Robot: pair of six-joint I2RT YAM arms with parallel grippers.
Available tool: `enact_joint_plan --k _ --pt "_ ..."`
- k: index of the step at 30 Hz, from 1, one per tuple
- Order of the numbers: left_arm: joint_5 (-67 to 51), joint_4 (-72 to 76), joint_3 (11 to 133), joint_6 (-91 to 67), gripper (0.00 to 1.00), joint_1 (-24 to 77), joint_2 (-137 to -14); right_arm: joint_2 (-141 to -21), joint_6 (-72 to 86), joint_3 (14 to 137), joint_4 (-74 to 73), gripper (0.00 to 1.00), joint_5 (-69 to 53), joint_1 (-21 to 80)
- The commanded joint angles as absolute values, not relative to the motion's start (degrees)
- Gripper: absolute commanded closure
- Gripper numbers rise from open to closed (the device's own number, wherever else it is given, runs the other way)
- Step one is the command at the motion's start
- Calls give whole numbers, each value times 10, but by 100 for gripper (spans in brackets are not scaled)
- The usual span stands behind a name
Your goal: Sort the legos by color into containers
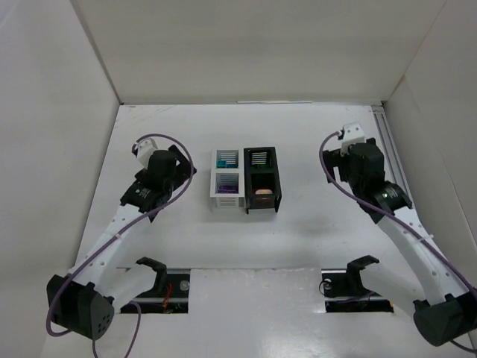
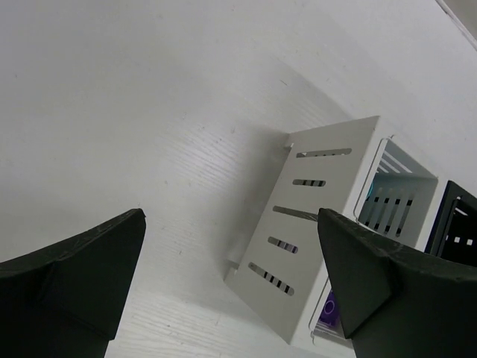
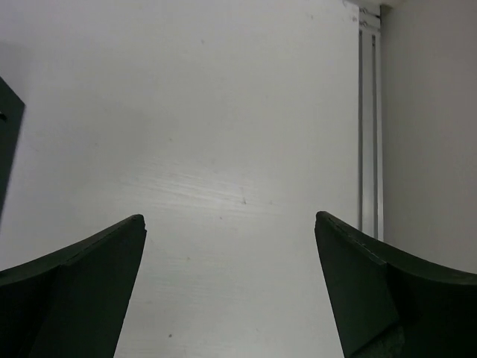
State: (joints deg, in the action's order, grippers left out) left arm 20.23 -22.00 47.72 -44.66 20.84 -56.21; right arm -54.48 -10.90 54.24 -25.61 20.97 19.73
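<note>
The containers stand as a 2x2 cluster mid-table. The far white bin (image 1: 226,158) holds teal legos. The near white bin (image 1: 226,187) holds purple legos (image 2: 329,309). The near black bin (image 1: 262,195) holds the red-yellow roundish piece (image 1: 262,191). I cannot tell what is in the far black bin (image 1: 259,158). My left gripper (image 1: 185,167) is open and empty, just left of the white bins; the slatted side of the near white bin (image 2: 320,224) lies ahead of it (image 2: 231,215). My right gripper (image 1: 345,153) is open and empty, right of the black bins, over bare table (image 3: 229,218).
White walls enclose the table on three sides. A metal rail (image 3: 367,127) runs along the right wall (image 1: 384,142). A black bin's edge (image 3: 7,142) shows at the left of the right wrist view. I see no loose bricks on the table surface.
</note>
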Motion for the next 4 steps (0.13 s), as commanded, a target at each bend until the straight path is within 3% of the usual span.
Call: enact_joint_plan --k 1,4 --pt "199 -217 486 -443 0 207 -564 -503 -102 505 -272 0 245 177" --pt "204 -211 486 -443 0 207 -564 -478 -118 490 -235 0 222 177"
